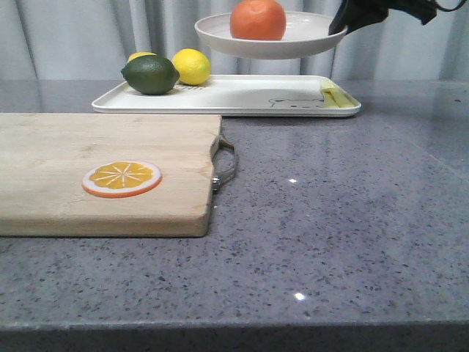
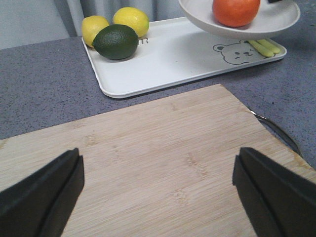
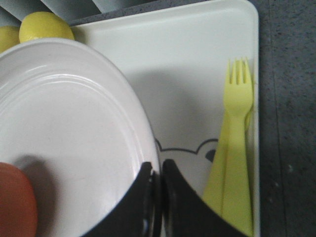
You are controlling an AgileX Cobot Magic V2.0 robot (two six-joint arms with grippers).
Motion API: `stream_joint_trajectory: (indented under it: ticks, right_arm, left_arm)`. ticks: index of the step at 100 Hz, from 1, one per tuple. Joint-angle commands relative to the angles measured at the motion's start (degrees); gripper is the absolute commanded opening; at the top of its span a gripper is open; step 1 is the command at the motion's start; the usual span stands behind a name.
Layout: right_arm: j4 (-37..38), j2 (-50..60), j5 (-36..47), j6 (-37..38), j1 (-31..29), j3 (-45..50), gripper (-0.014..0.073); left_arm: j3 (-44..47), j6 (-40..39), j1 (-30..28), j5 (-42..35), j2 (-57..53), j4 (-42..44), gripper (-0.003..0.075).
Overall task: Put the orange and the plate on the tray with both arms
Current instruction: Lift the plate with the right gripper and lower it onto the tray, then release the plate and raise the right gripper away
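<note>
Peering through the front view, I am seeing my right gripper (image 1: 338, 28), mostly cropped, pinching the off-white round plate (image 1: 308, 45) holding the glossy orange (image 1: 258, 20) above the white rectangular tray (image 1: 242, 95); left gripper (image 2: 158, 190) is hanging spread.

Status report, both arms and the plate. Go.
Right gripper shut on plate rim, plate airborne over tray, orange riding on it. Left gripper open, empty, over cutting board. Fork, lemons, lime on tray.

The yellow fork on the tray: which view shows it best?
The right wrist view: the yellow fork shows its tines and handle from above, beside the right hand that is shut on the plate rim. The front view gives only a low sliver; the left wrist view shows just the handle ends.
</note>
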State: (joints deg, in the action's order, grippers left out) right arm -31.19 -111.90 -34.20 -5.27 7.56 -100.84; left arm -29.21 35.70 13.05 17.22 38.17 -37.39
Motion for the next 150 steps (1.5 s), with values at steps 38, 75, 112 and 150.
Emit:
stream_joint_trajectory:
  ticks: [38, 75, 112, 150]
  right_arm:
    - [-4.55, -11.20, -1.11, -0.42, 0.71, -17.83, -0.0100]
    - [-2.70, -12.99, 1.11, -0.42, 1.26, -17.89, -0.0091]
    - [-0.76, -12.99, 0.87, -0.42, 1.26, -17.89, -0.0083]
    - [-0.65, -12.89, 1.45, -0.42, 1.26, -17.89, 0.0358]
  left_arm:
    - [-1.58, -0.72, -0.06, -3.81, -0.17, -0.97, 0.0588]
    - [-1.58, -0.72, -0.06, -3.81, -0.17, -1.05, 0.0588]
    - [-1.58, -0.72, -0.06, -3.81, -0.17, -1.05, 0.0588]
    - [-1.58, -0.72, -0.06, -3.81, -0.17, -1.05, 0.0588]
